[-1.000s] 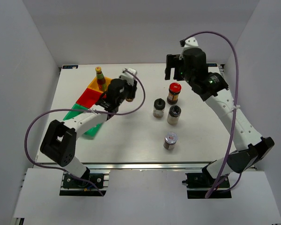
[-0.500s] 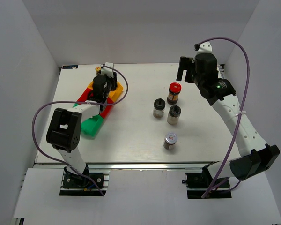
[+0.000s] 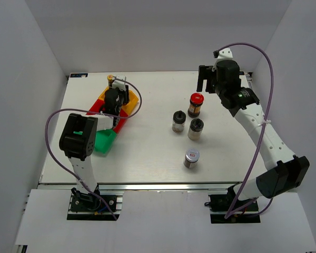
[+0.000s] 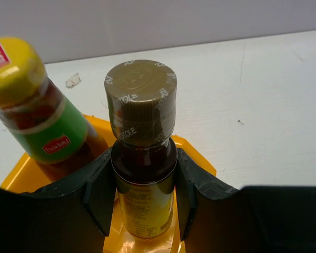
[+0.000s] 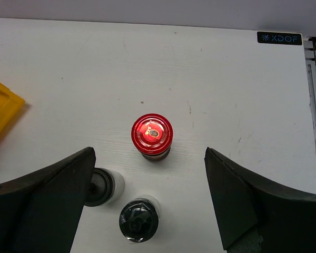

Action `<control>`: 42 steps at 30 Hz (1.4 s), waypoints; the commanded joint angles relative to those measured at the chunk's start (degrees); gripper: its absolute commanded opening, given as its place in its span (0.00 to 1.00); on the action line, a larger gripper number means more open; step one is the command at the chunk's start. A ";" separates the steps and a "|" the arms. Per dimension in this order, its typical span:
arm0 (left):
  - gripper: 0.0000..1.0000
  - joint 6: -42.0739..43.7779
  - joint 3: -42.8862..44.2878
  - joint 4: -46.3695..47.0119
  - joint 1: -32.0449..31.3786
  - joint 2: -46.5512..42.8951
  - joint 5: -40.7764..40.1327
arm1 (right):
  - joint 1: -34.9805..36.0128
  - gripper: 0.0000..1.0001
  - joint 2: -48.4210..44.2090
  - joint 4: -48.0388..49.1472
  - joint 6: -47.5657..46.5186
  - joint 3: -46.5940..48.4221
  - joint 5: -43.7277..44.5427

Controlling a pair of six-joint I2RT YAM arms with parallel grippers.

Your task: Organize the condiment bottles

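My left gripper (image 4: 143,179) is shut on a slim dark sauce bottle (image 4: 141,105) with an olive cap and holds it upright in the yellow tray (image 4: 200,163). A second slim bottle (image 4: 37,121) with a yellow cap and green label stands close on its left. In the top view my left gripper (image 3: 115,98) is over the yellow tray (image 3: 129,101). My right gripper (image 5: 149,155) is open, high above the red-capped dark jar (image 5: 151,134). Two black-capped shakers (image 5: 102,186) (image 5: 139,220) stand near it. The silver-lidded jar (image 3: 191,157) stands nearer the front.
A red tray (image 3: 95,108) and a green tray (image 3: 104,141) adjoin the yellow one at the table's left. The red-capped jar (image 3: 196,104) and the shakers (image 3: 178,120) (image 3: 195,128) cluster right of centre. White walls enclose the table.
My left arm has swung left with the dark bottle, from beside the trays to the yellow tray. My right gripper has shifted right and slightly down and stays open.
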 commanded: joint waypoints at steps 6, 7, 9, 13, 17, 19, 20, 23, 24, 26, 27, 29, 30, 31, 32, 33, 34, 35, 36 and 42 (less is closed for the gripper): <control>0.24 0.33 -0.20 10.54 -0.02 0.02 0.07 | -0.22 0.89 -0.02 5.34 -3.15 -2.12 0.52; 0.24 0.42 -0.38 10.89 -0.02 0.28 -0.02 | -0.30 0.89 -0.11 5.43 -3.24 -2.47 1.04; 0.24 -0.11 -1.16 12.21 -0.02 0.90 -1.51 | -0.31 0.89 -0.20 5.78 -3.68 -2.73 1.31; 0.24 -0.55 -2.58 15.02 -0.02 1.78 -2.39 | -0.31 0.89 -0.20 5.87 -4.21 -3.09 1.31; 0.25 -0.99 -2.84 15.72 -0.11 3.01 -3.10 | -0.39 0.89 -0.11 6.40 -4.38 -3.70 0.79; 0.25 -1.07 -3.10 15.90 -0.11 3.36 -3.36 | -0.39 0.89 0.06 6.57 -4.56 -3.79 0.79; 0.25 -1.42 -3.36 15.90 -0.02 3.54 -3.62 | -0.39 0.89 0.15 6.57 -4.65 -3.88 0.79; 0.26 -1.78 -4.42 17.04 -0.02 3.80 -3.89 | -0.31 0.89 0.33 6.66 -4.56 -3.88 0.52; 0.27 -2.21 -4.60 17.31 -0.11 3.80 -4.06 | -0.31 0.89 0.42 6.66 -4.56 -3.88 0.44; 0.33 -4.50 -4.77 17.31 -0.02 3.71 -4.93 | -0.31 0.89 0.51 6.66 -4.56 -3.88 0.52; 0.39 -5.29 -5.03 17.40 -0.11 3.63 -4.68 | -0.39 0.89 0.59 6.57 -4.56 -3.88 0.44; 0.44 -5.55 -4.95 17.14 -0.02 3.71 -4.50 | -0.39 0.89 0.51 6.49 -4.47 -4.05 0.35; 0.55 -6.34 -4.69 15.92 -0.02 3.71 -5.11 | -0.31 0.89 0.42 6.57 -4.47 -4.23 0.43; 0.60 -6.78 -4.51 15.12 -0.11 3.71 -5.90 | -0.39 0.89 0.24 6.66 -4.47 -4.40 0.44; 0.64 -7.14 -4.42 14.50 -0.02 3.71 -6.17 | -0.31 0.89 0.07 6.75 -4.47 -4.49 0.52; 0.69 -7.49 -4.42 13.71 -0.02 3.63 -6.52 | -0.39 0.89 -0.02 6.75 -4.47 -4.67 0.35; 0.72 -7.66 -4.42 13.36 -0.02 3.45 -6.44 | -0.31 0.89 -0.02 6.84 -4.39 -4.67 0.26; 0.74 -7.75 -4.60 13.01 -0.11 3.19 -6.35 | -0.39 0.89 -0.11 6.92 -4.38 -4.67 0.26; 0.78 -8.10 -4.60 12.39 -0.02 2.66 -6.35 | -0.31 0.89 -0.20 6.93 -4.30 -4.67 0.09; 0.90 -8.81 -4.16 8.19 -0.02 -0.32 -6.35 | -0.39 0.89 -0.29 5.96 -4.03 -4.32 -1.06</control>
